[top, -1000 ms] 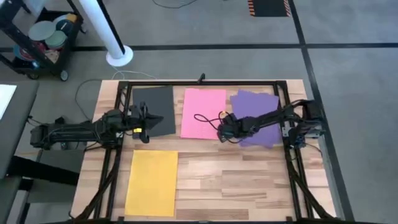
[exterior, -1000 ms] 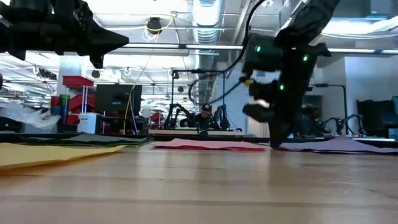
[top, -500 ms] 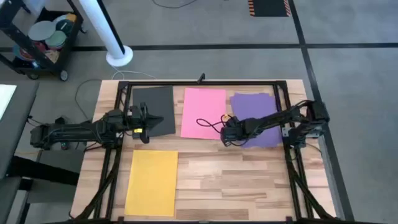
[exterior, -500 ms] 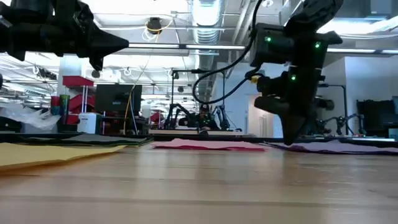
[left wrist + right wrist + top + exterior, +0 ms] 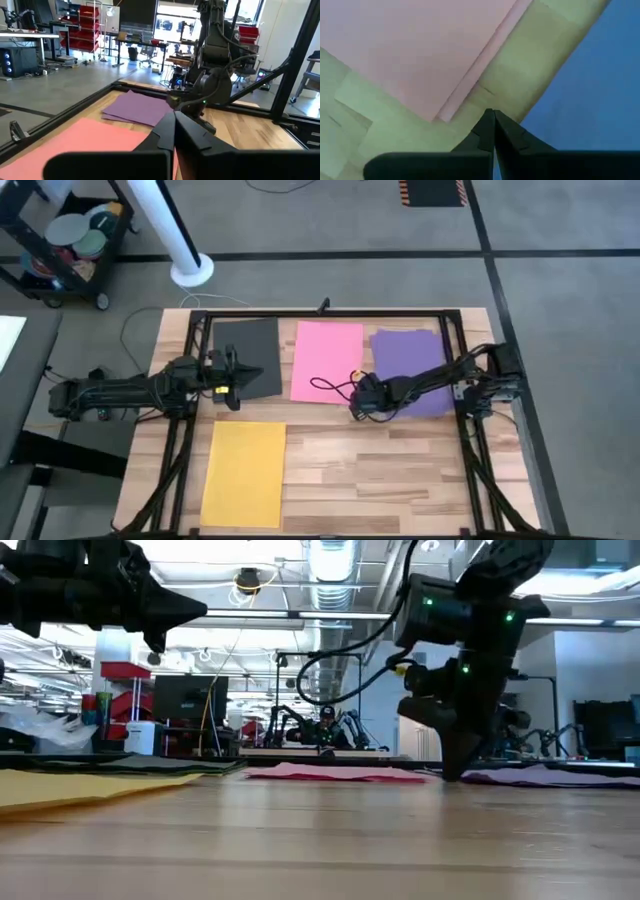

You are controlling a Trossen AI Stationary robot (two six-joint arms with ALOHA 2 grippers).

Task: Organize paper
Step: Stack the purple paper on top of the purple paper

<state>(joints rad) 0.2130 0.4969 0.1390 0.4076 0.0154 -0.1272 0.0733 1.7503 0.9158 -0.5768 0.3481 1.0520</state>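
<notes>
From above, black (image 5: 250, 357), pink (image 5: 327, 361) and purple (image 5: 408, 356) sheets line the far surface (image 5: 390, 465), sorted by colour; yellow (image 5: 244, 473) lies nearer. Low view: right tool (image 5: 450, 772) touches down, probably to nudge purple. Wrist views: both tools clenched, left tool (image 5: 174, 122) idle

Light was even and soft in the high view, with only faint shadows under the arms on the wooden table (image 5: 400, 470). The low view was backlit: ceiling lights (image 5: 335, 560) glared white at the top centre, leaving both arms as dark silhouettes, and the near tabletop along the bottom edge was blurred. The left wrist view was bright, with washed-out windows at upper centre. The right wrist view was soft and out of focus throughout.
</notes>
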